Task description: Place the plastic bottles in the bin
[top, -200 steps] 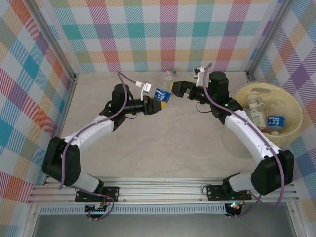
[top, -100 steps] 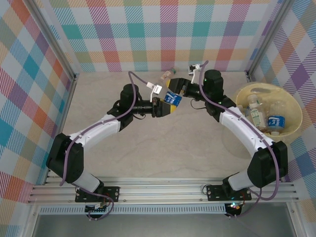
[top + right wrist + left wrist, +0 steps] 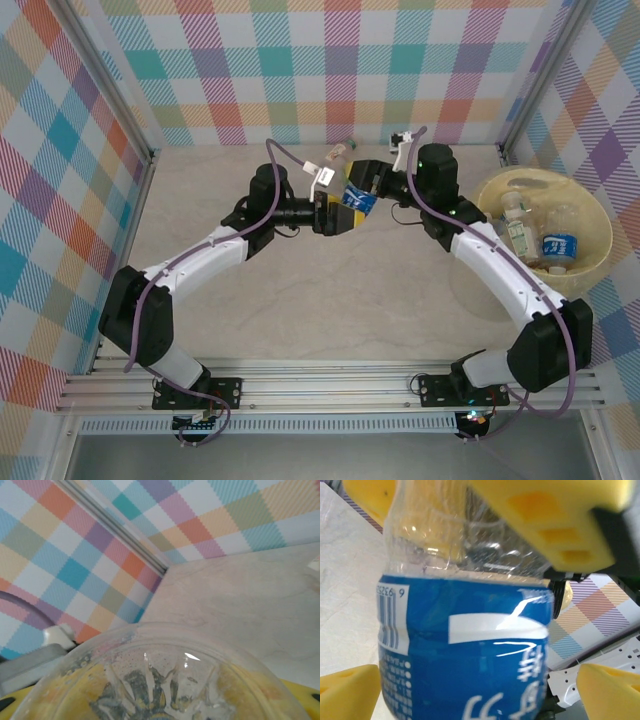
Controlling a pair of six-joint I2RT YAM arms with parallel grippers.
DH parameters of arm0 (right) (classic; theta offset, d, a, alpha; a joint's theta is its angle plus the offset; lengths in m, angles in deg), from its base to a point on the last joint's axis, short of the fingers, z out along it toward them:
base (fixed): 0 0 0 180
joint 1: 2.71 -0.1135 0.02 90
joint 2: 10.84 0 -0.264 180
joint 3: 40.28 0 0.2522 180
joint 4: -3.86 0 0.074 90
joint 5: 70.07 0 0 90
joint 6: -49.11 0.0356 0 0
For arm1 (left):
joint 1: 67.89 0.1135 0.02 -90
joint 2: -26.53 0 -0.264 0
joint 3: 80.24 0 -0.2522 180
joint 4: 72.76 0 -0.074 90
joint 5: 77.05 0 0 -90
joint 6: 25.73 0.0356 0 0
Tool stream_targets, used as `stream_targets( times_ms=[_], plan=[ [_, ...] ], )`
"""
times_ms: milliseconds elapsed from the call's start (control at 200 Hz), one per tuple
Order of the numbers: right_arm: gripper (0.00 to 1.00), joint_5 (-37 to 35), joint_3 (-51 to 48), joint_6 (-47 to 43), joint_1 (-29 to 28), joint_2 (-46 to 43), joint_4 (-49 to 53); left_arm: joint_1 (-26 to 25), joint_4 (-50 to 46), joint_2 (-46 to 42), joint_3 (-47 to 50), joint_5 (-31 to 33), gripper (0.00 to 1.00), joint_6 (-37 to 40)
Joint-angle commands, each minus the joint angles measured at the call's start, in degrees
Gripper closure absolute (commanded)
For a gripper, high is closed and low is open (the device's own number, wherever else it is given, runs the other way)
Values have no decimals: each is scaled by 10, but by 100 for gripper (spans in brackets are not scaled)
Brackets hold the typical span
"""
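One bottle (image 3: 352,197) hangs mid-handover, left gripper (image 3: 340,210) gaping wide around it, right gripper (image 3: 362,183) clamping it, being nearer the bin (image 3: 600,215).

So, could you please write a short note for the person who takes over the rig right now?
Left gripper: open, its fingers stand apart on both sides of the blue-label bottle.
Right gripper: shut on that bottle's clear end, over the far middle of the table.
Bin: at the table's right side, with at least three bottles inside. That part is done.
Stray bottle: lies by the back wall.
Left to do: carry the held bottle to the bin, then probably fetch the stray one.
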Motion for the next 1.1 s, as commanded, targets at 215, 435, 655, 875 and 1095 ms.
stream_targets(
  times_ms=[215, 435, 655, 875, 1095],
  plan=[
    [50, -186, 55, -147, 0, -96, 163, 3, 23, -56, 19, 52, 0, 4],
    [52, -328, 76, -220, 5, -166, 204, 3, 20, -67, 31, 70, 0, 14],
    [54, -490, 93, -321, 19, -213, 191, 4, 0, -39, 15, 93, 0, 5],
    [56, -577, 116, -365, 81, -225, 232, 3, -29, -13, 1, 151, 0, 1],
    [55, -629, 212, -408, 150, -178, 384, 4, -54, 15, -19, 171, 0, -11]
  ],
)
